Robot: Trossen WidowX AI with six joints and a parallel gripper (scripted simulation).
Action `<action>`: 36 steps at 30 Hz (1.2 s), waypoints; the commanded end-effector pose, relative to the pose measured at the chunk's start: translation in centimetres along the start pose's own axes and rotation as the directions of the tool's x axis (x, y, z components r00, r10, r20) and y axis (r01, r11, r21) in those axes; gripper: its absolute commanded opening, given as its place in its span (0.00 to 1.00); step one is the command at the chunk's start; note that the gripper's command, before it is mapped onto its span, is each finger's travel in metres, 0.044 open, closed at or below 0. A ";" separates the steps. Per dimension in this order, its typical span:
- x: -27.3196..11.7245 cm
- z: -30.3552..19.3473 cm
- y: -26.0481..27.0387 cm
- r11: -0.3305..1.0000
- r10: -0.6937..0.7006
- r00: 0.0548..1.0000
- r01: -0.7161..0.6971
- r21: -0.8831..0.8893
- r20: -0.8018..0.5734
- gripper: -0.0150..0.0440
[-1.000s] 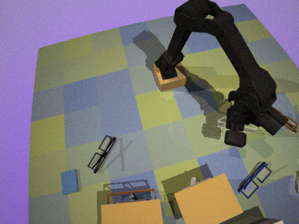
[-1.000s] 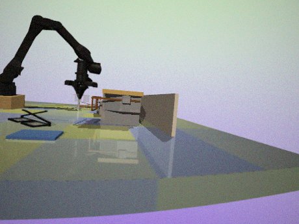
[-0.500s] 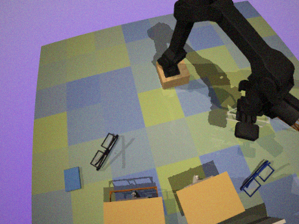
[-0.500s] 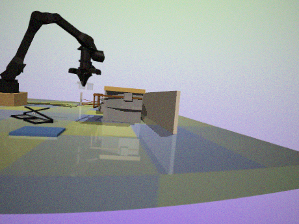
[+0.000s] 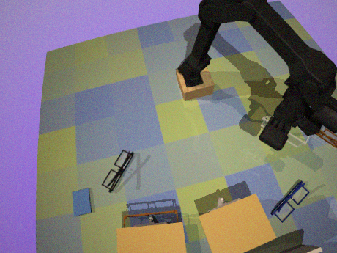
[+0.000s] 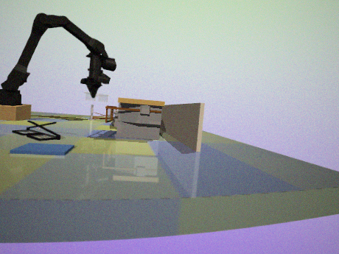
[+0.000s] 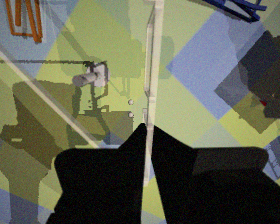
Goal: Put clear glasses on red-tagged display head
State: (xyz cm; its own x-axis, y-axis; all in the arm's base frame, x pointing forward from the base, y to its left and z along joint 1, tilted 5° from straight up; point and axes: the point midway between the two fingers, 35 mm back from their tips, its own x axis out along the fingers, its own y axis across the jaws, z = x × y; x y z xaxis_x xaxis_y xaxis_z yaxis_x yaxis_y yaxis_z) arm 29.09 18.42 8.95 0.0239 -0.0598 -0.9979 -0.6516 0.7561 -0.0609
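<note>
Clear glasses (image 5: 297, 141) (image 6: 102, 98) (image 7: 156, 55) hang above the counter (image 5: 190, 159) (image 6: 228, 174) (image 7: 195, 65), their front gripped between the nearly closed fingers (image 5: 279, 130) (image 6: 93, 94). This hold, probably near the bridge, seems chosen to leave both temples free to pass around the red-tagged head; seating them remains.

Patchwork tabletop (image 5: 141, 115) (image 6: 110, 219) (image 7: 200, 65) in blue and green, purple surroundings, pale green upper backdrop.

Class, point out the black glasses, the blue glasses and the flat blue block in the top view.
Black glasses (image 5: 116, 174) (image 6: 42, 135): top, exterior; frame.
Blue glasses (image 5: 289, 197) (image 7: 235, 10): top, wrist; frame.
Flat blue block (image 5: 81, 202) (image 6: 42, 149): top, exterior; upper face.
</note>
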 end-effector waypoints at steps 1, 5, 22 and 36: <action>0.0 0.0 0.8 0.995 0.002 1.000 -0.002 0.099 -0.003 0.25; 0.0 0.0 1.5 0.976 0.003 1.000 -0.002 0.216 -0.003 0.25; 0.0 0.1 4.6 0.751 0.006 1.000 -0.003 0.660 -0.003 0.25; 0.0 -0.1 7.1 0.422 0.008 1.000 0.000 0.906 -0.004 0.25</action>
State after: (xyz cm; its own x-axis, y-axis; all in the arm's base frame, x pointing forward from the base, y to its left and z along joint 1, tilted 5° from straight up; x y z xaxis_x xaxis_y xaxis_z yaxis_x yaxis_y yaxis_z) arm 24.79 23.34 8.58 0.0187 -0.0591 -0.9981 0.3473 0.9365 -0.0490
